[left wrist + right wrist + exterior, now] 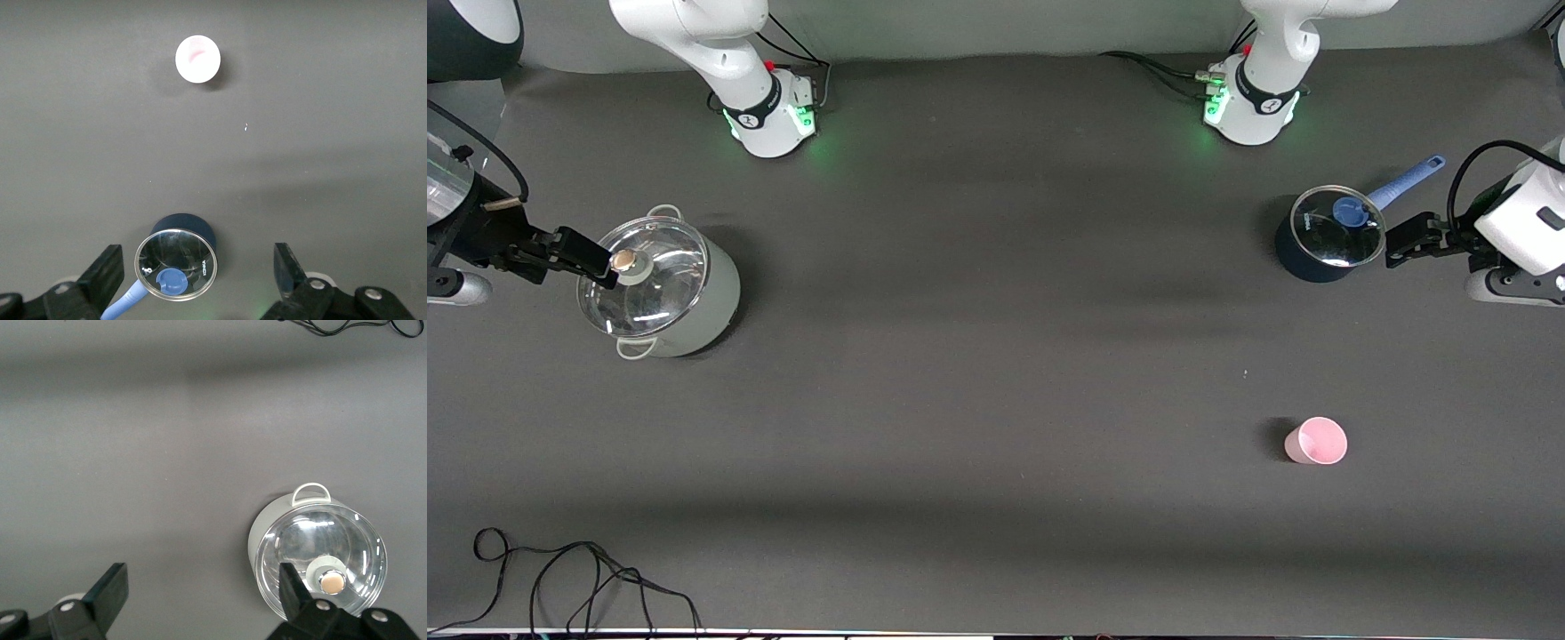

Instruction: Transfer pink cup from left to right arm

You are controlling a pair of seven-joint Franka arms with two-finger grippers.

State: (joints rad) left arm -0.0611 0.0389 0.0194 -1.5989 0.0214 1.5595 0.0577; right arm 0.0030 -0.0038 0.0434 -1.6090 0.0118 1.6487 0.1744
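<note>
We saw the pink cup (1316,441) (197,59) standing upright on the dark counter (996,400), toward the left arm's end and nearer the front camera than the dark blue saucepan (1327,233) (180,257) with its glass lid. The left tool (1405,240) (199,270) hung beside that saucepan, fingers spread apart and empty. The right tool (583,256) (203,593) hovered over the grey pot (663,284) (317,553), its fingers also apart, gripping nothing.

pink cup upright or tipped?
Upright. The pink cup stands on the table with its round open mouth facing up; the left wrist view looks straight into it.
</note>
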